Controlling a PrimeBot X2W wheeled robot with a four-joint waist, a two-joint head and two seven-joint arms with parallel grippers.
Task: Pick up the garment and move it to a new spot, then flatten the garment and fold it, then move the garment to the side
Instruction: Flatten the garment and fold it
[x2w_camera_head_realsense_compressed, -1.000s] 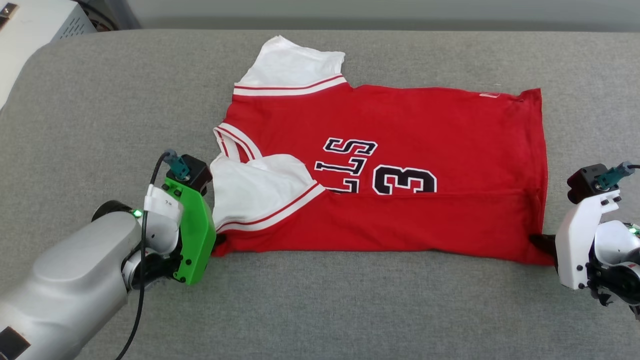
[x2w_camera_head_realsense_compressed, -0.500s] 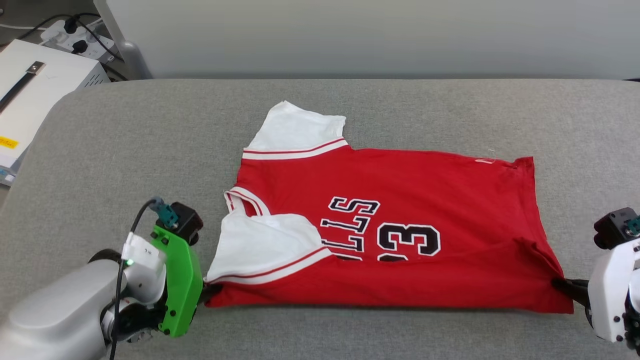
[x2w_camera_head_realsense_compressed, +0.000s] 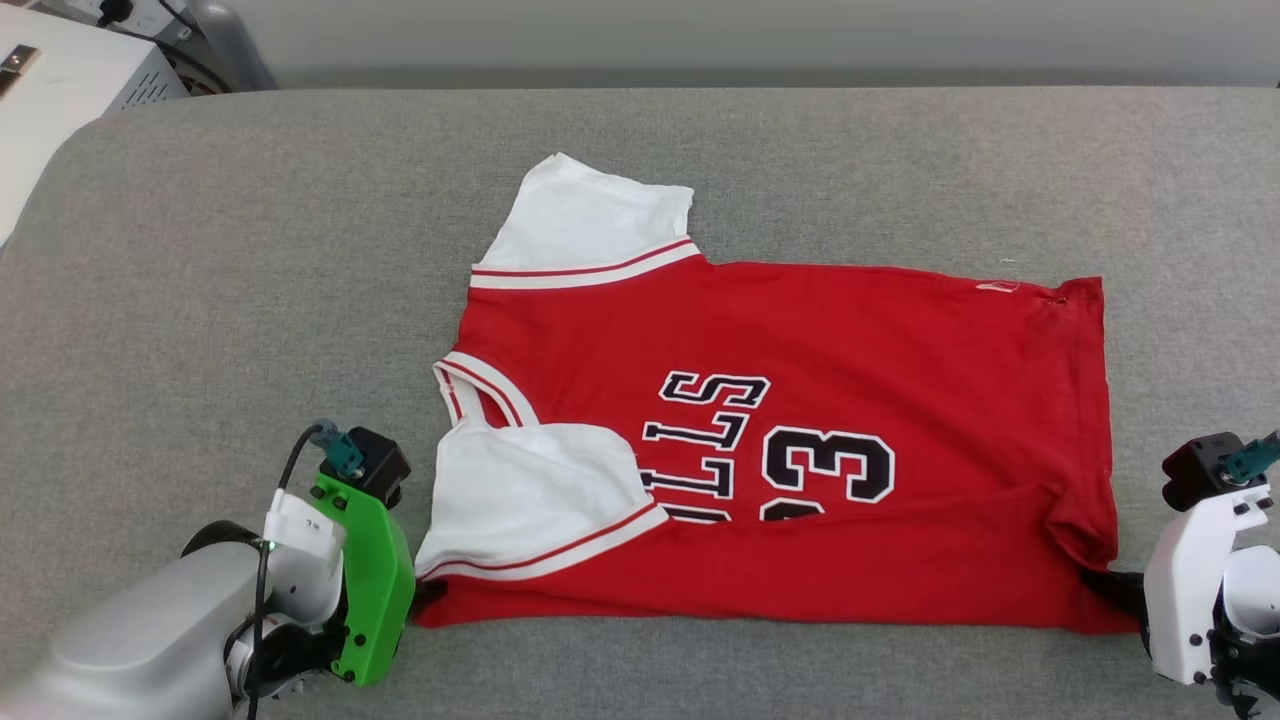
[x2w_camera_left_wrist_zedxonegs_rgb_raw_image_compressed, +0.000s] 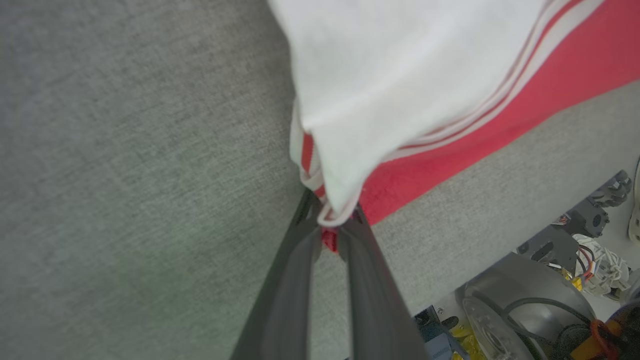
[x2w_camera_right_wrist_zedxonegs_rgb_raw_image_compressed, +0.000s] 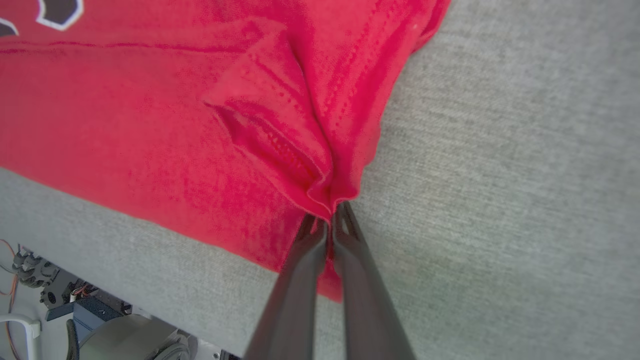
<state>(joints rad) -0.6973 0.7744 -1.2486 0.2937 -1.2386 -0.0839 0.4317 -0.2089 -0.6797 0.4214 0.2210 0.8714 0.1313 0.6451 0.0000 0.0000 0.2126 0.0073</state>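
My head camera has shifted over the last second, so I go by the cloth itself. The red basketball-style T-shirt with white short sleeves (x2w_camera_head_realsense_compressed: 800, 340) lies spread on the grey cloth-covered table (x2w_camera_head_realsense_compressed: 250, 250), its near edge folded up over the chest. That folded strip now covers less of the print than a second ago: part of the "2" has come out beside the "3". The near hem corner has also bunched into a raised pucker.

My left claw (x2w_camera_left_wrist_zedxonegs_rgb_raw_image_compressed: 330, 231) is pinching the near shoulder corner, white sleeve (x2w_camera_head_realsense_compressed: 540, 500) and red cloth together. My right claw (x2w_camera_right_wrist_zedxonegs_rgb_raw_image_compressed: 330, 220) is pressed together on the near hem corner. I take it the fold is being drawn back or reset, so the folding is unfinished and the move aside remains.

The black white-outlined lettering (x2w_camera_head_realsense_compressed: 845, 465), sideways to me, reads "LLS" and "23". The small white label (x2w_camera_head_realsense_compressed: 1000, 287) at the far hem is unreadable.
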